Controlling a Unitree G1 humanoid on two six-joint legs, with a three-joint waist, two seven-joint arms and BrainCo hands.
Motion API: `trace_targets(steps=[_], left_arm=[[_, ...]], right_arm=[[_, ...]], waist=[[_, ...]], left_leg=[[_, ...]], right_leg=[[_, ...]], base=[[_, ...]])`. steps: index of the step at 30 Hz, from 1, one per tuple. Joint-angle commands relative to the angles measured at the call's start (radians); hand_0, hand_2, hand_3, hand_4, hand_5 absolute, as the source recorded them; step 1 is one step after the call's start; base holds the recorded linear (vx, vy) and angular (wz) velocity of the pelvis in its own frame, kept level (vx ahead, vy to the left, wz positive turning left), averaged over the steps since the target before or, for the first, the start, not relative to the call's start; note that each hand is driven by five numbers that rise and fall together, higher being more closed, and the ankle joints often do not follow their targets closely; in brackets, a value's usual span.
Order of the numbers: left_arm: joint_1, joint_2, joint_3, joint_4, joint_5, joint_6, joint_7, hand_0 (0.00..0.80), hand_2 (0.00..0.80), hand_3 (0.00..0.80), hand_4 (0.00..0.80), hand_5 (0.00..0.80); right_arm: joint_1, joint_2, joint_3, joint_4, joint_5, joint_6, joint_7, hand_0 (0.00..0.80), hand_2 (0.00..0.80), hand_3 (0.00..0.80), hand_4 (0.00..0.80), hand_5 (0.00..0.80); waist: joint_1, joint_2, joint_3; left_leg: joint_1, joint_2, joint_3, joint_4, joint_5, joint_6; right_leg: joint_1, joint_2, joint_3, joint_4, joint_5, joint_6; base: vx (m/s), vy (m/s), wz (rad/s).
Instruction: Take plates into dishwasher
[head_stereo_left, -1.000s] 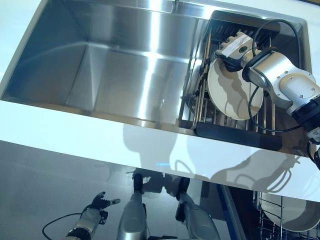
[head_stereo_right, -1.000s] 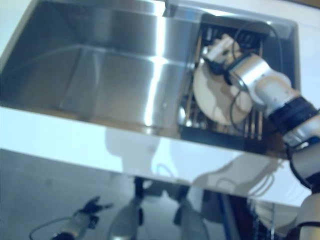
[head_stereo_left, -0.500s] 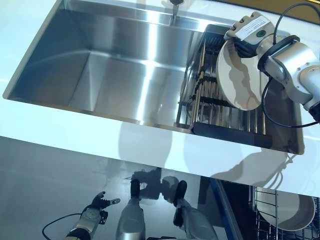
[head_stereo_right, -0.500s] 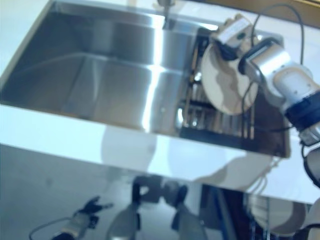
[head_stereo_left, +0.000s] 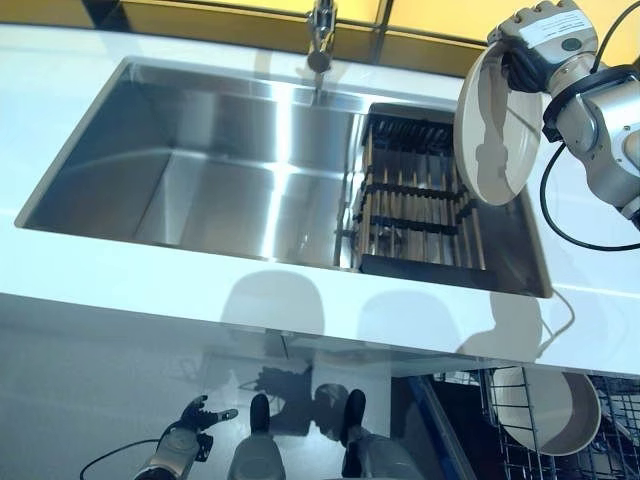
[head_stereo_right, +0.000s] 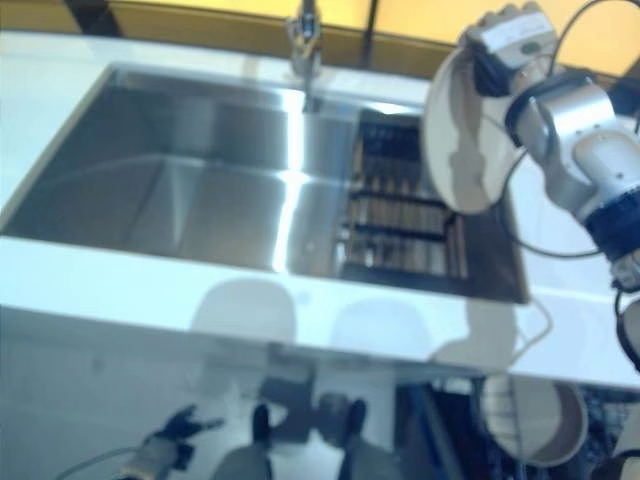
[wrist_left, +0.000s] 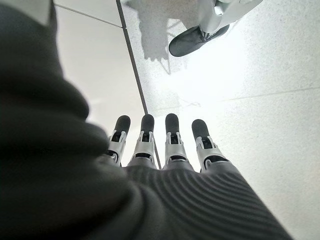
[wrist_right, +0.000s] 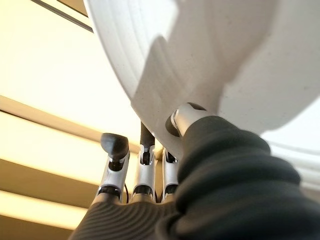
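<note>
Cream plate (head_stereo_left: 497, 125) is up in the air right now, pinched at its top rim by the right hand (head_stereo_left: 541, 38), thumb on one face and fingers curled over the other. It hangs on edge, well above the far right corner of the sink (head_stereo_left: 200, 180), clear of the dark drying rack (head_stereo_left: 415, 195) that sits in the sink's right end. Holding it by the rim like that makes sense to me: the plate stays vertical, so it should slot straight between tines later.

Down past the near right of the sink, below the white counter (head_stereo_left: 150, 300), the dishwasher rack (head_stereo_left: 560, 440) is pulled out, with another cream plate (head_stereo_left: 535, 405) already standing in it. My guess is the carried plate goes beside that one.

Room-wise, the path from the sink has to clear the counter's front edge before dropping, and the wire rack's right part looks tight. Nothing else sits on the counter on that side.

Left hand (wrist_left: 165, 145) hangs low over the floor (wrist_left: 260, 60), below the sink's near side, fingers straight, empty.
</note>
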Motion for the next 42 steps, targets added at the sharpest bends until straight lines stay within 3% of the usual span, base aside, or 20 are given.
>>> trace_targets(steps=[1, 5, 11, 23, 35, 42], left_arm=[[-0.023, -0.001, -0.049, 0.049, 0.028, -0.009, 0.008, 0.0, 0.0, 0.0, 0.0, 0.0], [-0.012, 0.002, -0.05, 0.06, 0.043, -0.015, 0.0, 0.0, 0.0, 0.0, 0.0, 0.0], [-0.005, 0.015, -0.058, 0.071, 0.05, -0.02, -0.013, 0.0, 0.0, 0.0, 0.0, 0.0], [0.003, 0.021, -0.058, 0.088, 0.073, -0.028, -0.034, 0.0, 0.0, 0.0, 0.0, 0.0], [-0.001, 0.022, -0.052, 0.098, 0.101, -0.033, -0.041, 0.0, 0.0, 0.0, 0.0, 0.0], [-0.01, 0.019, -0.044, 0.106, 0.107, -0.034, -0.043, 0.0, 0.0, 0.0, 0.0, 0.0]], right_arm=[[-0.089, -0.055, -0.079, 0.042, 0.139, 0.072, -0.074, 0.8, 0.8, 0.8, 0.8, 0.8], [-0.048, -0.08, -0.128, 0.074, 0.178, 0.093, -0.047, 0.8, 0.8, 0.8, 0.8, 0.8], [-0.031, -0.121, -0.15, 0.145, 0.214, 0.066, -0.068, 0.8, 0.8, 0.8, 0.8, 0.8], [0.106, -0.209, -0.262, 0.21, 0.287, 0.132, -0.023, 0.8, 0.8, 0.8, 0.8, 0.8], [0.24, -0.276, -0.321, 0.273, 0.205, 0.18, 0.112, 0.8, 0.8, 0.8, 0.8, 0.8], [0.364, -0.297, -0.425, 0.275, 0.171, 0.222, 0.147, 0.8, 0.8, 0.8, 0.8, 0.8]], waist=[[0.0, -0.03, -0.048], [-0.01, -0.036, -0.073], [-0.03, -0.042, -0.099], [-0.077, -0.047, -0.122], [-0.123, -0.052, -0.133], [-0.154, -0.049, -0.132]], left_leg=[[0.036, -0.029, 0.026, -0.002, -0.091, 0.017], [0.061, -0.024, 0.034, -0.002, -0.102, 0.018], [0.097, -0.016, 0.05, -0.002, -0.114, 0.017], [0.131, -0.008, 0.081, -0.002, -0.13, 0.019], [0.148, -0.002, 0.118, -0.002, -0.134, 0.02], [0.157, 0.001, 0.143, -0.002, -0.136, 0.02]], right_leg=[[0.082, -0.017, 0.014, 0.001, -0.098, 0.099], [0.095, -0.016, 0.03, 0.001, -0.1, 0.102], [0.112, -0.013, 0.057, 0.001, -0.103, 0.105], [0.115, -0.005, 0.106, 0.001, -0.1, 0.109], [0.099, 0.002, 0.141, 0.001, -0.087, 0.111], [0.089, 0.005, 0.164, 0.001, -0.078, 0.114]], base=[[0.038, 0.012, -0.11], [0.066, 0.015, -0.18], [0.05, 0.015, -0.13], [0.01, 0.01, -0.11], [-0.007, 0.008, -0.07], [-0.009, 0.01, -0.15]])
